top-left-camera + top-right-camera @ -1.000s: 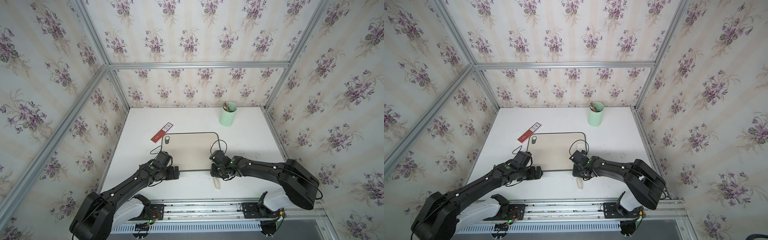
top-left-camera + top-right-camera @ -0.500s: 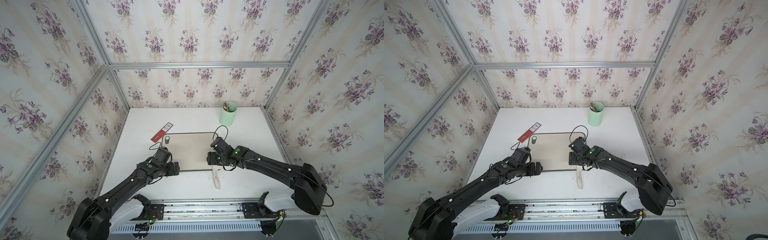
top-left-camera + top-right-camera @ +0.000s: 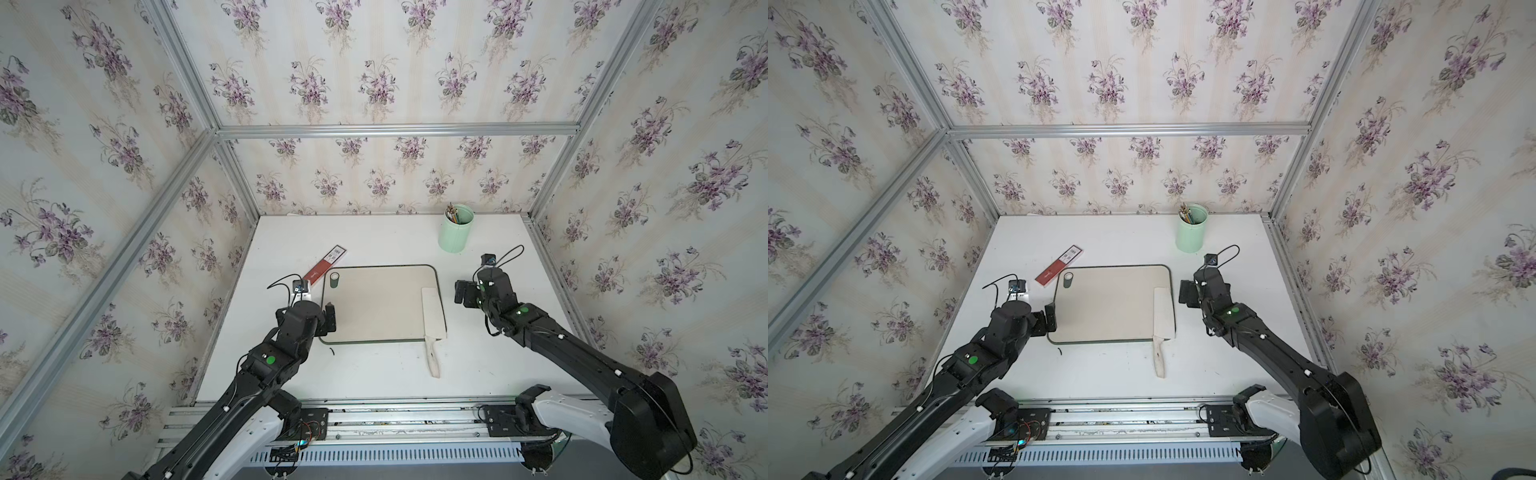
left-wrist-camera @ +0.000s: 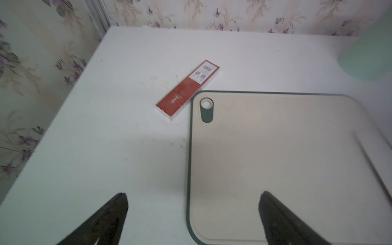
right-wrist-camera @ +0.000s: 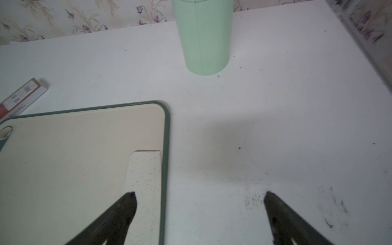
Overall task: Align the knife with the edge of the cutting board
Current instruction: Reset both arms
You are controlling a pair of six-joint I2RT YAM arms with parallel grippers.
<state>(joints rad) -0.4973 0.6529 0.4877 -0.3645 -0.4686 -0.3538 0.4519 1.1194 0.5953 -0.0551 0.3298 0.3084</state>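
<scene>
The right pincer [image 5: 199,194] stands with its jaws wide apart and empty, above the bare table [image 3: 478,365]. The knife [image 3: 433,316] lies just beside it on the side toward the left arm, near but not touching. The knife's broad blade lies flat on the cutting board [image 3: 374,303] and runs close along the green rim nearest this pincer, and it looks roughly parallel to that rim. The slim handle sticks out past the board's near edge, over the table.

The left pincer [image 4: 193,194] is also spread and empty. It sits at the board's opposite edge, so the board lies between the two pincers.

The knife looks stiff, light and smooth, so it would likely slide easily on the board under a nudge. The blade lies flush and offers little to pinch. The overhanging handle is probably the better place to take hold, gripped across its narrow sides.
</scene>
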